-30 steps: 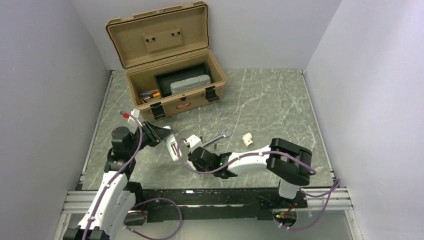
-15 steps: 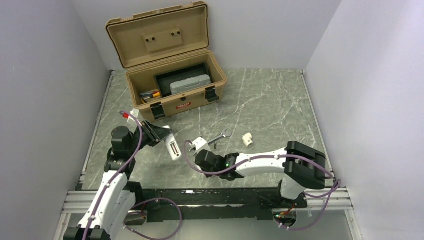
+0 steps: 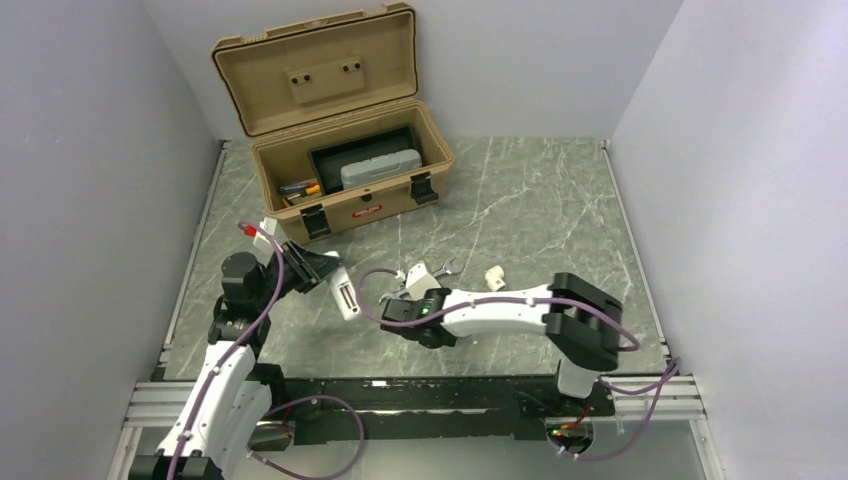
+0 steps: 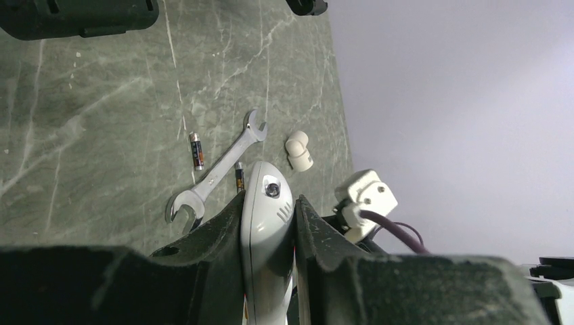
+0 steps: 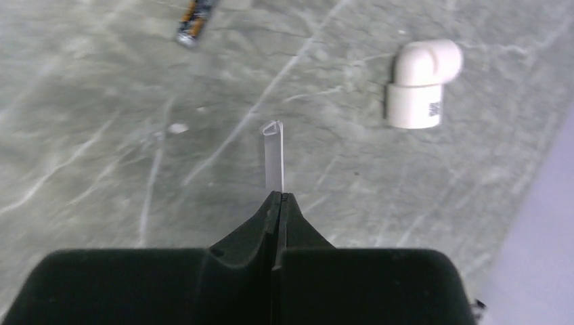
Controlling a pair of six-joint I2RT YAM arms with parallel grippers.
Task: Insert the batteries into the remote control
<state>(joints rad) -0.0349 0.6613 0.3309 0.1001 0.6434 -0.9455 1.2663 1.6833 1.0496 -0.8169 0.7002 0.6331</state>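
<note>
Two grippers were in view, and both were closed. The left gripper point(image 4: 269, 198) was clamped on the remote control point(image 4: 267, 230), with one black finger pressed against each long side, so the slim white bar stuck out past the fingertips with its rounded end leading. From above, the remote was over the near left part of the green marble table point(image 3: 540, 200), with the face that has the dark recess turned upward, and it pointed toward the table's front edge. The right gripper point(image 5: 277, 196) had its jaws pressed fully together. A thin clear sliver point(image 5: 273, 156) stood out from between the tips, and we could not tell what it was. It hung over bare table, with nothing else in its grasp. Beyond the remote's tip lay a silver open-ended wrench point(image 4: 216, 169). One battery point(image 4: 197, 150) lay just beside the wrench's shaft on the table, and a second battery point(image 4: 239, 177) lay close against its other side. A white pipe elbow point(image 4: 298, 150) sat near the wrench's far jaw, apart from it. At the back left of the table stood a tan toolbox point(image 3: 340, 130) with its lid raised.
</note>
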